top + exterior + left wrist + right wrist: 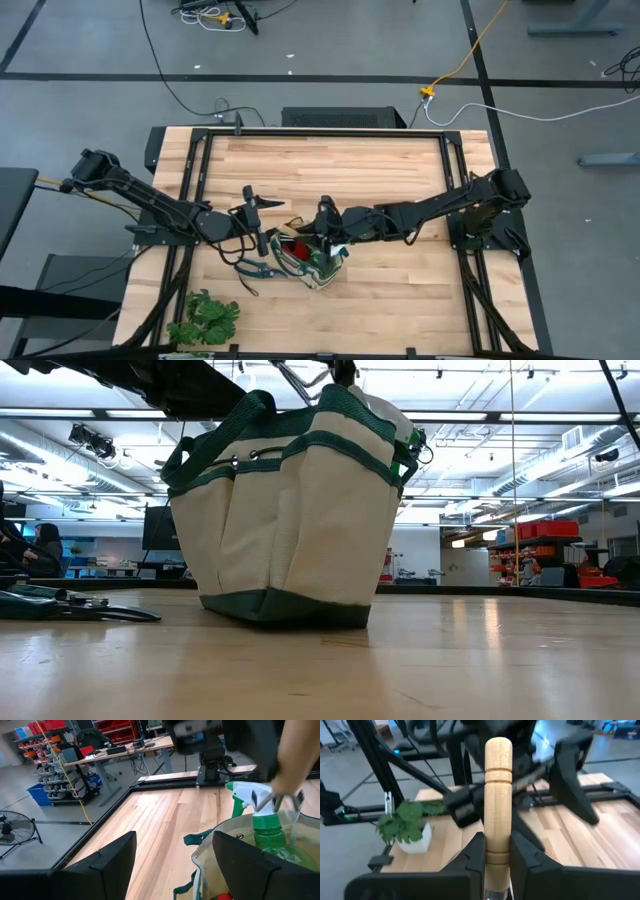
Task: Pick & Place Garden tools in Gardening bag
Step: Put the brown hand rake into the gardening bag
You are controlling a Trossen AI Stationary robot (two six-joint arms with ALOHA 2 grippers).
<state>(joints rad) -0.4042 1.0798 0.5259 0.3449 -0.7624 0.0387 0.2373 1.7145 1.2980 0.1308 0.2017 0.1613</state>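
Gardening bag [285, 530]: upright on the table [400, 290], directly under both grippers; mouth open, spray bottle [267, 827] standing inside, something red beside it.
Right gripper [492, 865]: above the bag mouth, clenched on the wooden handle of a hand rake [498, 795]; handle stands between the fingers, pointing away from the wrist.
Left gripper [175, 865]: released, fingers spread wide, at the bag's rim on the side opposite the right gripper; bottle just beyond its fingertips.
Pruning shears [80, 605]: flat on the table, beside the bag, below and outside the left gripper.
Plant [205, 320]: at the table's near edge, well apart from both grippers.
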